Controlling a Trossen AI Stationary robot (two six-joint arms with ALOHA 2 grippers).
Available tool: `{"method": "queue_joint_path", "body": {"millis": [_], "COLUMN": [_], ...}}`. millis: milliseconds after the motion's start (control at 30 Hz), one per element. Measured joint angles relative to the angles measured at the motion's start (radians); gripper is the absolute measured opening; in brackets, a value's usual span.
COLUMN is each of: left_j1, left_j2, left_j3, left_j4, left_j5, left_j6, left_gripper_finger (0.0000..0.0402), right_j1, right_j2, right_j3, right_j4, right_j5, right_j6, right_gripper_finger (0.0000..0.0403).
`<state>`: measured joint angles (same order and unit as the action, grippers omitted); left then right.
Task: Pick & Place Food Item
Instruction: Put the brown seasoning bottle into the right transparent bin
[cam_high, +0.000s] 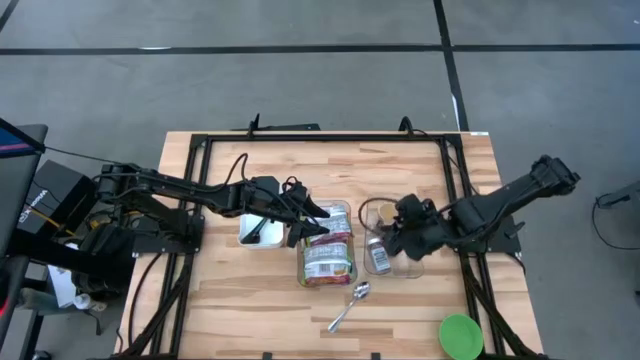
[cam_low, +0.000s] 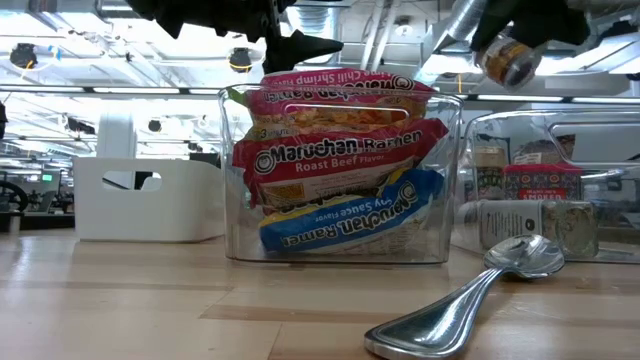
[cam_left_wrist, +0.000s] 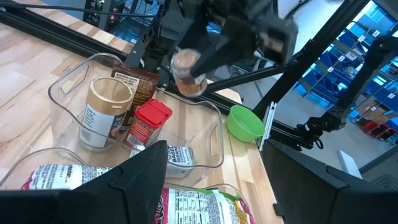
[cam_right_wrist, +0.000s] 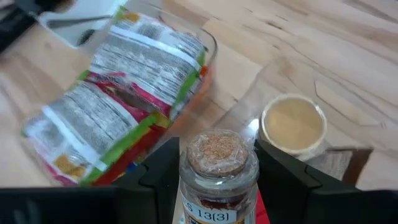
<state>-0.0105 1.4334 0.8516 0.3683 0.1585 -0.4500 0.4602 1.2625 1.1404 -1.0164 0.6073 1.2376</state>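
Observation:
A clear bin (cam_high: 342, 210) at the table's middle holds several ramen packets (cam_low: 340, 160). To its right a second clear bin (cam_high: 372, 208) holds a tan-lidded jar (cam_right_wrist: 293, 123), a red-capped shaker (cam_left_wrist: 148, 119) and a jar lying on its side (cam_high: 378, 256). My right gripper (cam_high: 402, 236) hangs above this second bin, shut on a small spice jar (cam_right_wrist: 217, 163). My left gripper (cam_high: 312, 228) hovers open over the ramen bin with nothing between its fingers (cam_left_wrist: 143, 177). My right gripper pinches the spice jar's glass body (cam_right_wrist: 186, 186) between its two fingers (cam_right_wrist: 163, 171), just below the brown lid (cam_right_wrist: 217, 149), one finger on each side. The fingers slant down from the table's right. The jar (cam_low: 505, 55) is tilted and lifted clear above the second bin.
A white tray (cam_high: 245, 236) sits left of the ramen bin, under my left arm. A metal spoon (cam_high: 350, 305) lies near the front edge. A green round bowl (cam_high: 460, 335) rests at the front right corner. A black frame (cam_high: 320, 135) runs around the tabletop.

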Motion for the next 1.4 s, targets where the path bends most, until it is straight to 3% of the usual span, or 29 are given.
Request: {"method": "queue_joint_path", "body": {"millis": [533,967,1400], "left_j1": [0.001,0.012,0.012], "left_j2": [0.0,0.0,0.0], "left_j3": [0.0,0.0,0.0], "left_j4": [0.0,0.007,0.007], "left_j5": [0.0,0.0,0.0], "left_j6": [0.0,0.0,0.0], "left_gripper_finger": [0.026,0.026,0.026], "right_j1": [0.138,0.184,0.179], "right_j2": [0.27,0.443,0.502], "right_j3": [0.0,0.0,0.0], "right_j4": [-0.077,-0.121,-0.071], "right_j5": [0.098,0.166,0.211], "right_j6": [0.434,0.747,0.775], "right_gripper_finger": [0.0167,0.0167,0.017]}}
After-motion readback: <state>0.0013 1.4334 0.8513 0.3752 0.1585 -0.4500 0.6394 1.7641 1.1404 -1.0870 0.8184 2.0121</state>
